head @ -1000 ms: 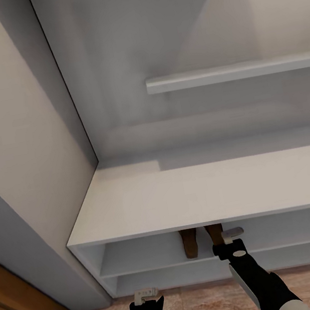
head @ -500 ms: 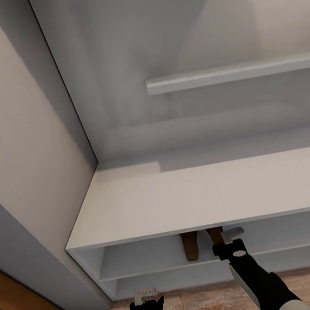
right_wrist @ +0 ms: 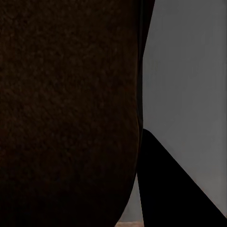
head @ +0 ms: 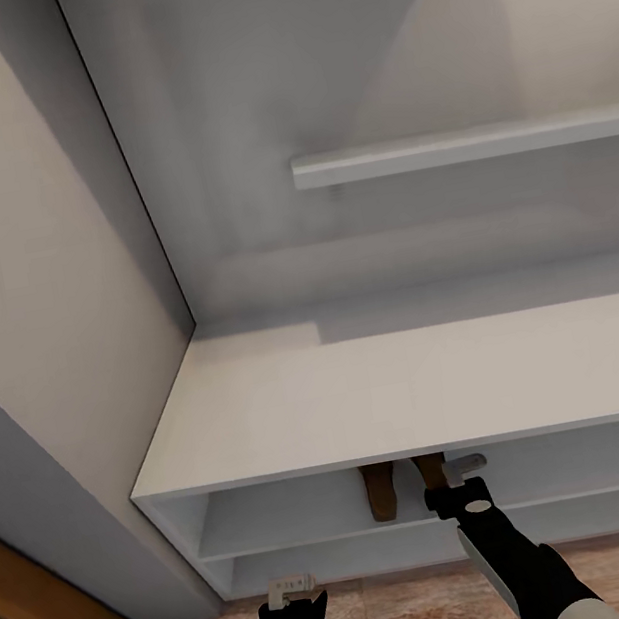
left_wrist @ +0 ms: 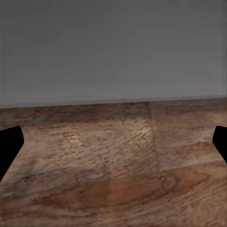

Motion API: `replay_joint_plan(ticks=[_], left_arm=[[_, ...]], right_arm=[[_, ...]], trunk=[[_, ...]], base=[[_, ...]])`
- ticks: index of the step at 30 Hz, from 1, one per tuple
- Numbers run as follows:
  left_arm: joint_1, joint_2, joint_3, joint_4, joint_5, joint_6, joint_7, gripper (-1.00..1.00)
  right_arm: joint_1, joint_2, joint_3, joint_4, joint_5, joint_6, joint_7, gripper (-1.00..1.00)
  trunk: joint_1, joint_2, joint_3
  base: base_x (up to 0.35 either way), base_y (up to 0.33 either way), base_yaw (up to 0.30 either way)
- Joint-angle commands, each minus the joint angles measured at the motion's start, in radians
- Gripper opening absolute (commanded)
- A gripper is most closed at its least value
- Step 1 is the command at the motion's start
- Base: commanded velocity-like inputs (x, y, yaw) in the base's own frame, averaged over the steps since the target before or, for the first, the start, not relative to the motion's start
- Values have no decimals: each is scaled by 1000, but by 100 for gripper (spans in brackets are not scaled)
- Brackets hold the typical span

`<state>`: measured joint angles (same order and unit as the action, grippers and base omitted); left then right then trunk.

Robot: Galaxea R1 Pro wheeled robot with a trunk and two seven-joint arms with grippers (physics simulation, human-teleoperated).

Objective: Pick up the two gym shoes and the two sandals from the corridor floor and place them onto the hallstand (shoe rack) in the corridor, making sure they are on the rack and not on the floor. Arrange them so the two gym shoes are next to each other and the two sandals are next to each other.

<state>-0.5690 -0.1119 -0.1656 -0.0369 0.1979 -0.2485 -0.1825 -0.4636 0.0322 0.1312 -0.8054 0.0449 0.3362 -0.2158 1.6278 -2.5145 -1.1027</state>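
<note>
While the right gripper (head: 458, 474) at lower centre is clamped on one dark brown sandal (head: 431, 471) inside the hallstand (head: 405, 389), a second sandal (head: 380, 488) is seen just beside it; the left gripper (head: 291, 591) is spread wide, empty, above the corridor floor (left_wrist: 113, 175).
</note>
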Motion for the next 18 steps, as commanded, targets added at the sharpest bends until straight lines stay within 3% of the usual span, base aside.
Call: replay_joint_plan(ticks=[1,4,5,18], left_arm=[[0,0,0,0,0,0,0,100],[0,0,0,0,0,0,0,100],[0,0,0,0,0,0,0,100],[0,0,0,0,0,0,0,100]], right_arm=[[0,0,1,0,-8,-2,4,-100],[0,0,1,0,-8,-2,4,-100],[0,0,1,0,-8,-2,4,100],[0,0,1,0,-8,-2,4,100]], trunk=[[0,0,0],[0,0,0],[0,0,0],[0,0,0]], base=[[0,0,0],[0,0,0],[0,0,0],[0,0,0]])
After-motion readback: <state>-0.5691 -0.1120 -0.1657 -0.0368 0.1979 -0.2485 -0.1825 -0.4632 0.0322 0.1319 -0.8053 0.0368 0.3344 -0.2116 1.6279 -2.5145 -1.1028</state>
